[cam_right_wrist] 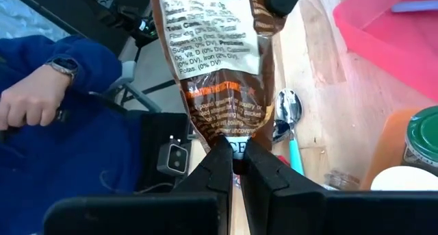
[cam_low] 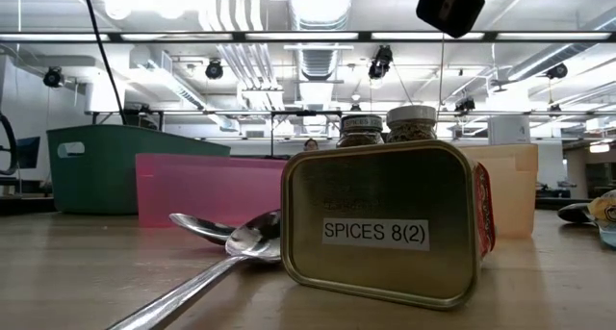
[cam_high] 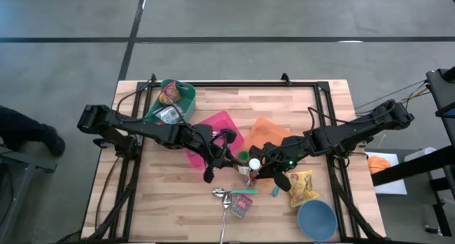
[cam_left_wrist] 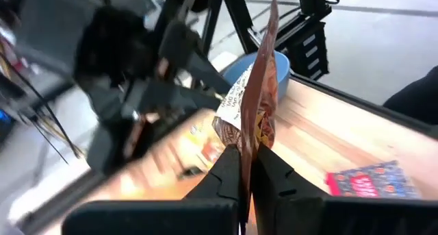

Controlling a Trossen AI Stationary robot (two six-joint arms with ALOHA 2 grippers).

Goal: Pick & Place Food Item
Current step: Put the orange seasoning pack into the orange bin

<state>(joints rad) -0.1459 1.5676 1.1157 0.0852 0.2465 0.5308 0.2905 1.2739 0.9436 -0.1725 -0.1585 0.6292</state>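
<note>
Over the bench, mid-handover: left end effector and right end effector each pinch an opposite edge of the brown snack packet, aloft near the centre. Next, 1 must release before the other carries it off.

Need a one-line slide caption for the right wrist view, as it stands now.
Right gripper shut on one end of a brown food packet, above the wooden table with a spoon below.
</note>
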